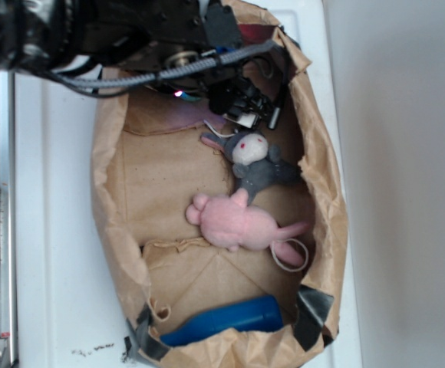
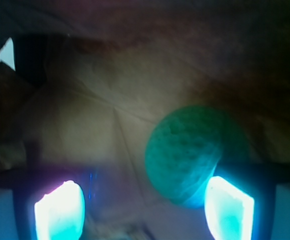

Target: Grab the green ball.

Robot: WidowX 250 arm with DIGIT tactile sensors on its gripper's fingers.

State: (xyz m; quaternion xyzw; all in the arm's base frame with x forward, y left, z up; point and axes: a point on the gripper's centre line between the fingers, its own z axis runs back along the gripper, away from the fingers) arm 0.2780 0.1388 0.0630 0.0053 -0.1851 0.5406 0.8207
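Item, wrist view, nearest: we note two glowing fingers (image 2: 60, 210), one at the lower left and one at the lower right, spread apart with a wide gap between them. The gripper (image 2: 144, 209) pinches nothing.

Item: the green ball (image 2: 192, 155), round with a ribbed, knitted-looking surface, lies on brown paper just beyond the right finger. Its lower right edge meets or overlaps that finger in the picture; we cannot tell whether they touch, as the view is dim and blurred. The ball sits right of the middle of the gap.

Item, exterior view, bottom edge: a blue object (image 1: 226, 318) lies inside the paper bag (image 1: 107, 192) against its lower wall, beside dark tape patches on the rim.

Item: a pink plush toy (image 1: 242, 222) lies in the middle of the bag, a white loop at its right.

Item: a grey plush (image 1: 257, 165) with a white face rests just above the pink one, touching it.

Item: the black arm (image 1: 130, 38) reaches into the bag's top end, above the grey plush. We do not see the ball in this view.

Item: the bag lies on a white bench (image 1: 54, 230).
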